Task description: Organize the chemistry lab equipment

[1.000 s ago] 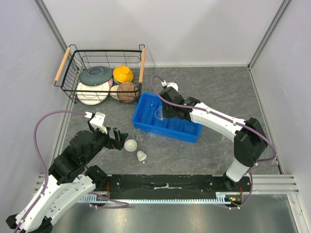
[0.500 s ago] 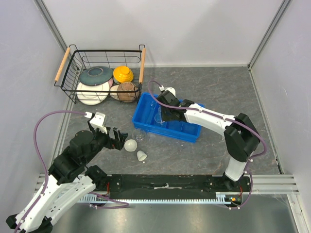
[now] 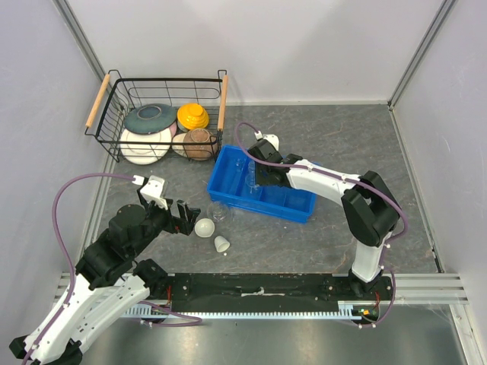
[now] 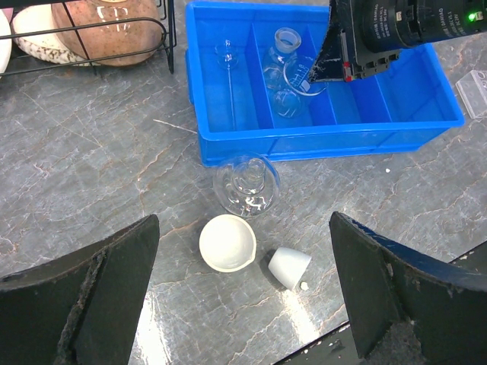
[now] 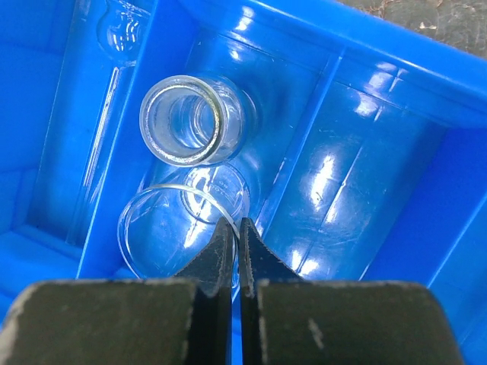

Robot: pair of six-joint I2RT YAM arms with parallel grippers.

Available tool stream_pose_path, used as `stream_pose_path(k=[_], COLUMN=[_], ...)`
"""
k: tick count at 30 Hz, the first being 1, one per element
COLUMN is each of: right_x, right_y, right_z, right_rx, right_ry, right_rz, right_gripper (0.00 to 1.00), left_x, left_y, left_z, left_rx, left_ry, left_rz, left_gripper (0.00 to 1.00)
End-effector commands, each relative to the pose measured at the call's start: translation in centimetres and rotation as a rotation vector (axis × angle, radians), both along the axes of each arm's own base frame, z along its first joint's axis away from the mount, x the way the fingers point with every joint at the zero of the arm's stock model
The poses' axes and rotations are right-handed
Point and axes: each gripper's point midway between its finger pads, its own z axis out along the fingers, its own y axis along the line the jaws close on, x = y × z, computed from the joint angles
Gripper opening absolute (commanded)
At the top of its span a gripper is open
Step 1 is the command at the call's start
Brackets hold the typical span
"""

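Right gripper (image 5: pixel 237 228) pinches beaker (image 5: pixel 175 236) rim; thin slick glass, so you squeeze gently. Left gripper (image 4: pixel 243 219) spread.

The right arm (image 3: pixel 364 209) has swung its elbow to the left, toward the blue tray (image 3: pixel 262 204), and its forearm now runs shorter across the top view. The right gripper (image 3: pixel 251 173), clamped on the rim of the clear beaker (image 5: pixel 179 228), has shifted slightly within the tray's middle compartment, just beside the flask (image 5: pixel 186 122).
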Motion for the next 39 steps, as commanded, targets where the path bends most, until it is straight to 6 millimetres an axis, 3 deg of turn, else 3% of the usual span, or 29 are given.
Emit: stream_pose_path(k=[1, 19, 22, 23, 26, 28, 32, 39], right_x=[1.1, -2.0, -2.4, -2.3, -2.5, -2.4, -2.5, -3.7], right_y=[0.4, 1.4, 1.4, 1.5, 1.4, 1.4, 1.6, 3.1], right_z=[0.4, 1.3, 1.5, 1.6, 1.9, 2.5, 4.2, 10.6], right_rx=[0.027, -0.015, -0.024, -0.024, -0.029, -0.024, -0.021, 0.005], right_ry=[-0.025, -0.022, -0.025, -0.027, -0.03, -0.042, -0.067, -0.186], right_rz=[-0.028, 0.051, 0.054, 0.053, 0.05, 0.047, 0.048, 0.079], right_gripper=[0.0, 0.0, 0.11, 0.19, 0.26, 0.34, 0.38, 0.4], left_x=[0.4, 0.4, 0.4, 0.5, 0.4, 0.4, 0.4, 0.4], left_y=[0.2, 0.2, 0.2, 0.2, 0.2, 0.2, 0.3, 0.2], left_z=[0.7, 0.7, 0.7, 0.7, 0.8, 0.7, 0.8, 0.8], left_rx=[0.005, 0.007, 0.007, 0.006, 0.004, 0.004, 0.001, 0.0], left_ry=[-0.038, -0.036, -0.036, -0.038, -0.039, -0.039, -0.044, -0.044], left_rz=[0.01, 0.01, 0.01, 0.011, 0.01, 0.01, 0.012, 0.01], left_gripper=[1.0, 1.0, 1.0, 1.0, 1.0, 1.0, 1.0, 1.0])
